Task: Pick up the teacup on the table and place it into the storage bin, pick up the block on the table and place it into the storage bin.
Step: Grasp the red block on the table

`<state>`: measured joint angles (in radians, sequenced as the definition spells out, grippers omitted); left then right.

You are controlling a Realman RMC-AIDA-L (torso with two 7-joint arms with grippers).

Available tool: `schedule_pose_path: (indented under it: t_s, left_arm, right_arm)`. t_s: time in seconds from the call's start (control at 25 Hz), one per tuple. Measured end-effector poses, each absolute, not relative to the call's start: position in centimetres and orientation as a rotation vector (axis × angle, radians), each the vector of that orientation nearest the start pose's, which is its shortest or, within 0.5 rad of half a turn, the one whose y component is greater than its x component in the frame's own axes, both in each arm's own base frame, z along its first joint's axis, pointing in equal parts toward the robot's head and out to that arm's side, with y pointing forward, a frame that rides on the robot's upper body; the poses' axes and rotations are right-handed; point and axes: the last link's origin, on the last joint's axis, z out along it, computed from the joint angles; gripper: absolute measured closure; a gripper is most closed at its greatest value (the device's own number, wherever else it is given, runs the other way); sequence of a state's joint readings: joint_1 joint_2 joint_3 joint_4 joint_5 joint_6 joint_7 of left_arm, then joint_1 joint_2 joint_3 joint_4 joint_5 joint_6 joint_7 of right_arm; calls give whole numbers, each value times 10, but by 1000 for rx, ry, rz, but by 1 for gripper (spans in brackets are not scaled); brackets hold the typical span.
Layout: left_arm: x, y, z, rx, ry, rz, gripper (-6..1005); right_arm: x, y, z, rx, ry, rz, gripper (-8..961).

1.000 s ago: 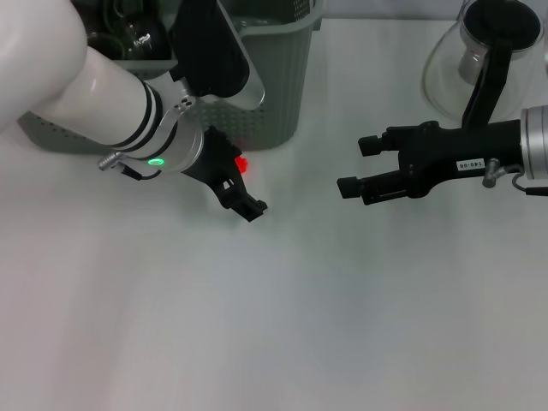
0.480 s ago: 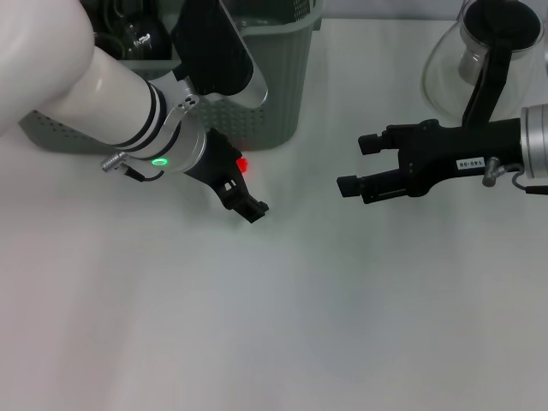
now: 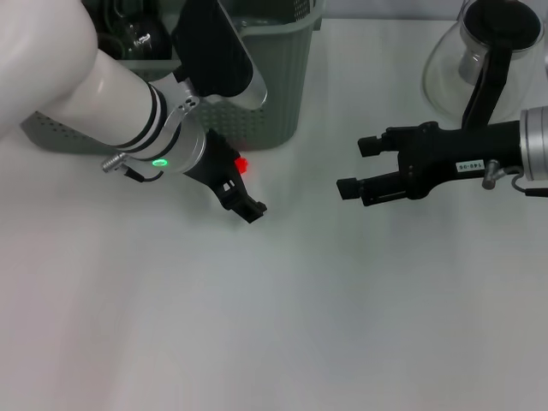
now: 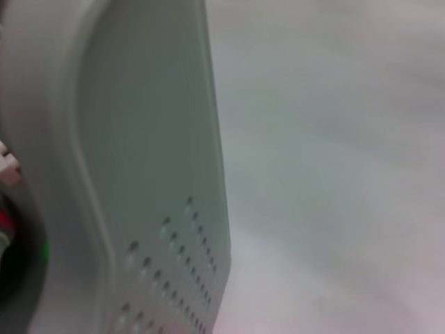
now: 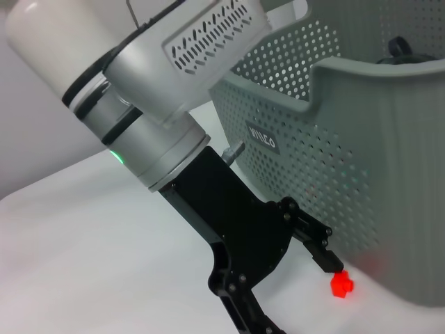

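The left gripper (image 3: 242,190) hangs low over the white table (image 3: 282,325), jaws spread apart. The small red plastic block (image 5: 341,284) lies on the table close beside one fingertip, not yet squarely between the jaws, close against the perforated wall of the large grey-green plastic storage bin (image 3: 274,103). The right gripper (image 3: 355,167) waits well apart, jaws open and empty, leaving room.

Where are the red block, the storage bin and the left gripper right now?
red block (image 5: 341,284), right wrist view, on its top face.
storage bin (image 5: 389,146), right wrist view, on its perforated side wall.
left gripper (image 3: 244,190), head view, midway between its fingertips.
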<state>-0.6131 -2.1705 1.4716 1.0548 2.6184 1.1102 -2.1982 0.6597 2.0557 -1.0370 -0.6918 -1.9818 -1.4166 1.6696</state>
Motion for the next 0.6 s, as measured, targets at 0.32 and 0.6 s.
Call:
schedule_pose_path:
  t_s: [0.32, 0.6]
  left_arm:
    - [-200, 373, -73, -2662, -466, 442, 40]
    - [-199, 374, -73, -2657, -467, 436, 40]
  right_arm:
    - [212, 361, -32, -2921, 682, 421, 13]
    - [213, 360, -32, -2921, 684, 421, 13]
